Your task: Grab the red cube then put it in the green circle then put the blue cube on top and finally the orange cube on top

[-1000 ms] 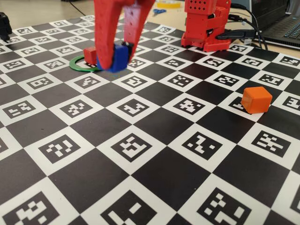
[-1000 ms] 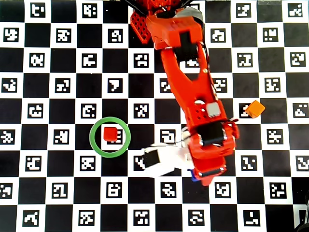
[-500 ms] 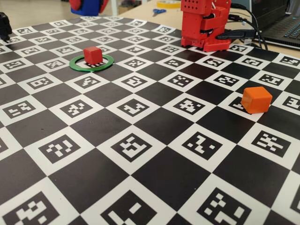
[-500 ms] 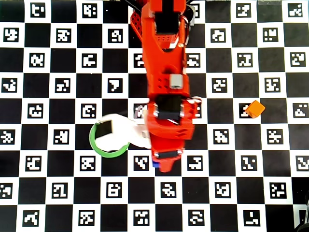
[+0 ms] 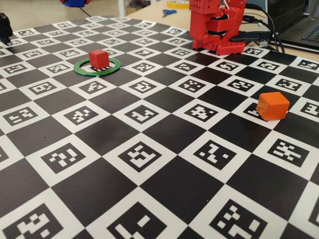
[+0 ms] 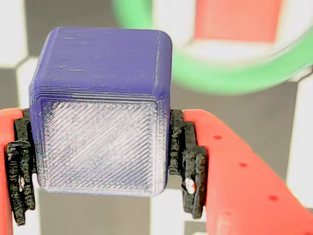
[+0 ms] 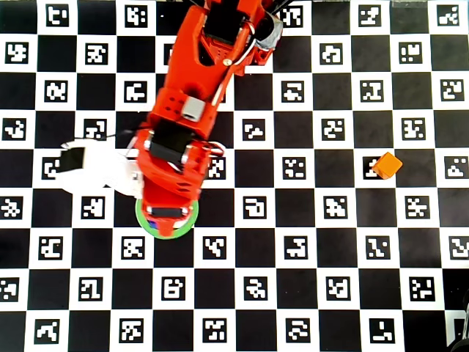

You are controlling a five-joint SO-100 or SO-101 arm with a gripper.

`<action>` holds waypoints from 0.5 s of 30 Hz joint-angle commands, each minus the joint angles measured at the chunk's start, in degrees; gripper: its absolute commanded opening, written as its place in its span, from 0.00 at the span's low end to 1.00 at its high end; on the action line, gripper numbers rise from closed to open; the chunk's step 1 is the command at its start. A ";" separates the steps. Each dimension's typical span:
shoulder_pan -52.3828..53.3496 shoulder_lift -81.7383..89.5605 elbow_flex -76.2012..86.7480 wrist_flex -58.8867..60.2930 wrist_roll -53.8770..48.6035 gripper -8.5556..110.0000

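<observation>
No brand name or readable word shows anywhere; the only markings are the square black-and-white code patterns printed in the white fields of the checkered mat (image 5: 164,129) that covers the table. On that mat lies the green circle (image 5: 82,70), a flat ring, and the red cube (image 5: 98,58) sits inside it, resting on the mat near the ring's middle in the fixed view. In the wrist view the gripper (image 6: 100,171) is clamped on the blue cube (image 6: 100,107), its two black pads pressing the cube's left and right faces, with red finger bodies outside them. Behind the cube in that view, blurred, the green ring curves across the upper right with the red cube inside it, so the blue cube is held in the air above the mat close to the ring. In the overhead view the red arm (image 7: 190,110) reaches down from the top edge and its front end covers most of the ring, leaving only the lower arc showing; the red cube is hidden under it there. The orange cube (image 5: 272,106) stands alone on the mat, well apart from the ring, at the right in both the fixed and overhead views. The arm's red base (image 5: 215,27) stands at the mat's far edge.
</observation>
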 commanded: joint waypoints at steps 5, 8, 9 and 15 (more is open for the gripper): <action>1.32 8.00 9.32 -5.10 -0.09 0.10; 0.44 9.23 13.54 -7.47 0.62 0.10; 0.18 9.32 14.50 -8.09 0.79 0.10; -0.44 10.02 18.90 -11.69 1.32 0.10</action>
